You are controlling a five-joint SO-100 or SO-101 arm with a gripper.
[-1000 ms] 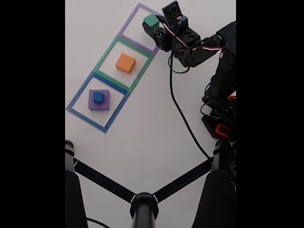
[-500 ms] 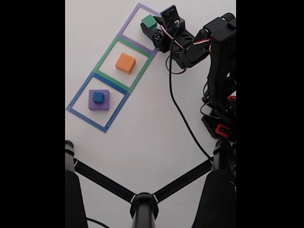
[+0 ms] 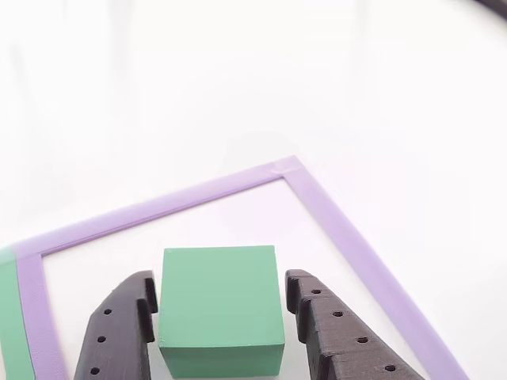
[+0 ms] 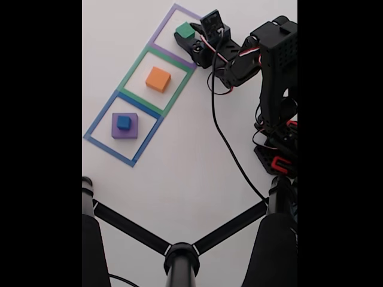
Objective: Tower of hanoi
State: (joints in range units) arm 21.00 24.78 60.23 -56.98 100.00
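Starting at the left of the fixed view, you've got the purple block lying flat inside the blue tape square, with the blue cube sitting on top of it, small on large, which I'd judge is a legal Hanoi stack. Next along, the orange block sits alone in the middle of the green tape square, well apart from its neighbours. Further right and up, the green block is inside the purple tape square, and your hand is right on it.

Switch to the other view: the green block rests between the two black fingers, and your hand is spread around it. The left finger looks to be touching the block's side, the right one stands just beside it with a sliver of white desk showing between. So I read this as straddling, not pinching. Whether you're about to grip or have just let go, you can't tell from here.

The block's lower edge and the finger bases are cut off at the bottom of that view, and in the fixed view the arm covers the purple square's right side
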